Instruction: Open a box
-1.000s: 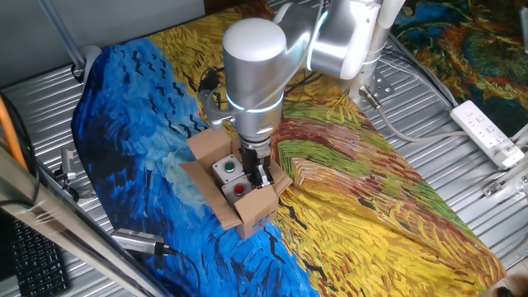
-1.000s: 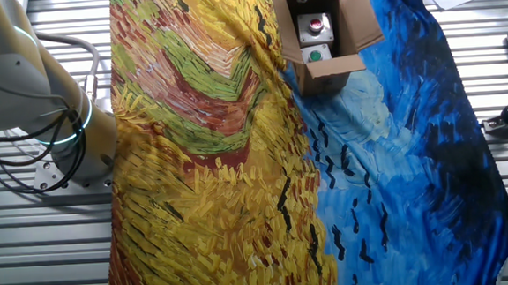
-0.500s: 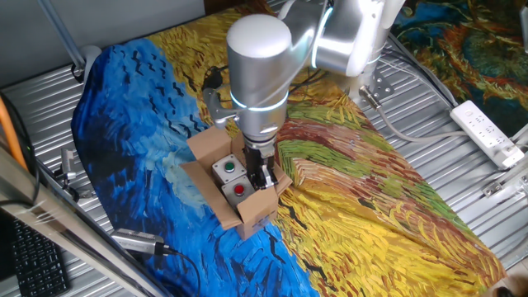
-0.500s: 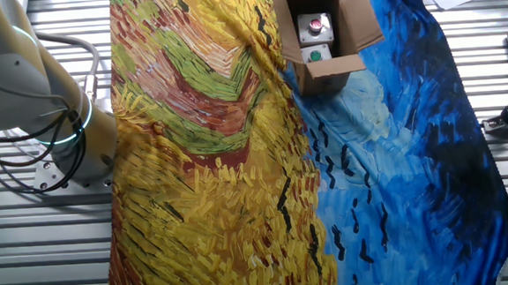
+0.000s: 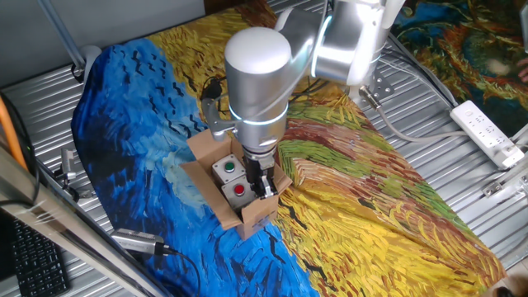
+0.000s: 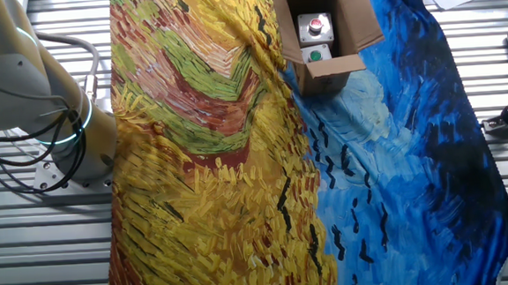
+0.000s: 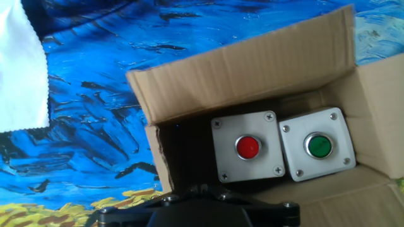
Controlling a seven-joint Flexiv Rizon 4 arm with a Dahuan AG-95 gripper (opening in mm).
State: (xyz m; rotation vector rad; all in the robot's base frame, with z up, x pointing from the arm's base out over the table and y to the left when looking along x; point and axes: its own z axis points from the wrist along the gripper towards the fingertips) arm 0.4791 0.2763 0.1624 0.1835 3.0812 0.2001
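Brown cardboard box (image 5: 235, 186) rests on the blue part of a painted cloth (image 5: 132, 107), flaps spread, exposing a grey unit (image 7: 278, 145) with a red button (image 7: 247, 147) and another with a green button (image 7: 318, 145). Gripper (image 5: 262, 179) hangs over the box's yellow-side edge; its fingers are closed.

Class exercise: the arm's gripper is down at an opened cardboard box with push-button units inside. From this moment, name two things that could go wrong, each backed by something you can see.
1. The gripper hangs at the rim of the small brown cardboard box, so lifting could snag a flap and drag the light box.
2. Its fingers stand right beside the grey unit with the red button; drifting inward might knock it or its green-button neighbour.
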